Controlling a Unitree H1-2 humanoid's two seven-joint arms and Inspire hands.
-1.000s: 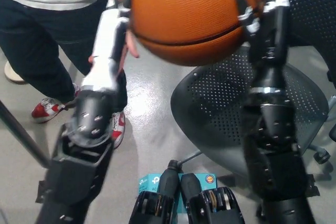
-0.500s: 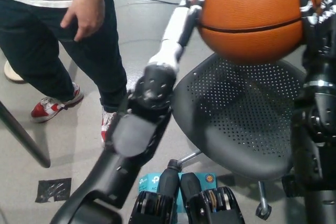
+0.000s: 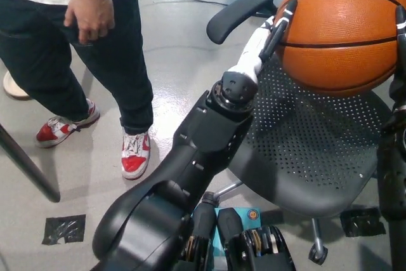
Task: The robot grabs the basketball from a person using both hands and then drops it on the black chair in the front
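Two hands press on the basketball (image 3: 339,30) from opposite sides in the upper right of the frame: the white left hand (image 3: 265,37) lies flat against the ball's left side with its fingers (image 3: 283,20) spread up along the orange skin, and the black right hand (image 3: 399,36) shows only as a dark strip at the right edge, against the ball's right side, so both are holding the ball between them. The ball hangs above the perforated seat of the black chair (image 3: 311,150), which fills the right half of the frame; whether the ball's underside touches the seat cannot be told. One curved black armrest (image 3: 238,16) rises just left of the ball, near the top centre. The left arm runs diagonally from the bottom centre up to the ball. At the upper left stands a person (image 3: 70,42) in dark trousers and a pale top, one hand (image 3: 91,14) hanging by the hip, well apart from the ball, with red and white shoes (image 3: 135,153) on the grey floor (image 3: 177,74).
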